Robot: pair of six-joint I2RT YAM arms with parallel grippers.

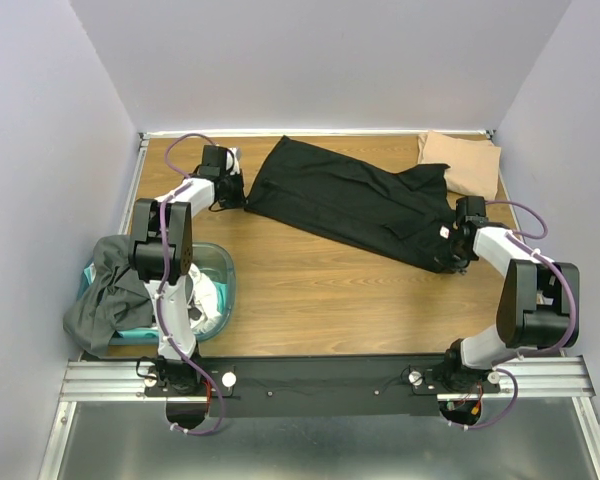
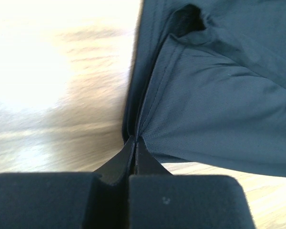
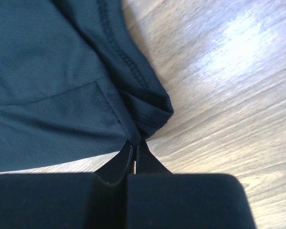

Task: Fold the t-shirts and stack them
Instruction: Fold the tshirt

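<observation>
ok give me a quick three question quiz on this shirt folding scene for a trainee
1. True or false: the left gripper and the right gripper are each shut on an edge of the black t-shirt.
2. Where does the tan t-shirt lie?
A. on top of the black t-shirt
B. at the far right corner of the table
C. in the left gripper
3. What does the dark grey t-shirt hang over?

Key
1. True
2. B
3. The teal tub, at the table's near left
</observation>
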